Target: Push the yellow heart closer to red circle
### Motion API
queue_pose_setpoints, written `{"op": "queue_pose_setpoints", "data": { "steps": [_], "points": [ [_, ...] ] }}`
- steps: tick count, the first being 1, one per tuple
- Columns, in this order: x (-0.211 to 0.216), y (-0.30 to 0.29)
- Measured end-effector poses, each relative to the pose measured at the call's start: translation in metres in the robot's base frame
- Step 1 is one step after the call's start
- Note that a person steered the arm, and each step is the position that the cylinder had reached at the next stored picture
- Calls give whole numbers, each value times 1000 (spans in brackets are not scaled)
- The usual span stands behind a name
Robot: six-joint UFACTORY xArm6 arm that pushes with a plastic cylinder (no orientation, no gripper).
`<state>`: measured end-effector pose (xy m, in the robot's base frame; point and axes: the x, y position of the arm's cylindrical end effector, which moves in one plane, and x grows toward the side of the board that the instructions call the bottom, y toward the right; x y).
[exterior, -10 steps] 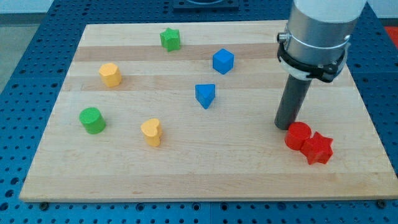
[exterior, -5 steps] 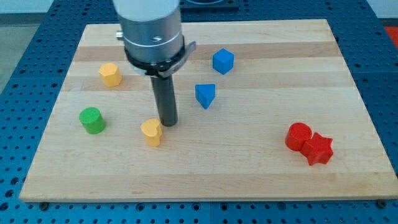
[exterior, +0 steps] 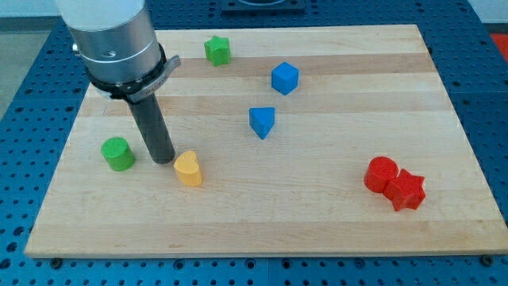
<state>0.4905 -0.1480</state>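
While upright, my tip (exterior: 163,160) touches yellow heart (exterior: 188,168), no fingers, red circle (exterior: 380,173) far right.

yellow heart (exterior: 188,168), red circle (exterior: 381,172), pale wooden board (exterior: 333,214)

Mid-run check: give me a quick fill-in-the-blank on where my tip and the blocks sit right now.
1. My tip stands just to the view's ____ of the yellow heart.
2. The red circle touches the red ____ on its right.
3. The green cylinder lies to the view's ____ of my tip.
4. The blue triangle sits below the blue ____.

Missing words: left; star; left; cube
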Motion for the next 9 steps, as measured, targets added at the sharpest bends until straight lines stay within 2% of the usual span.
{"op": "queue_pose_setpoints", "data": {
  "steps": [1,2,3,6,7,9],
  "points": [
    [18,8],
    [18,10],
    [18,39],
    [22,172],
    [22,186],
    [22,137]
  ]
}}
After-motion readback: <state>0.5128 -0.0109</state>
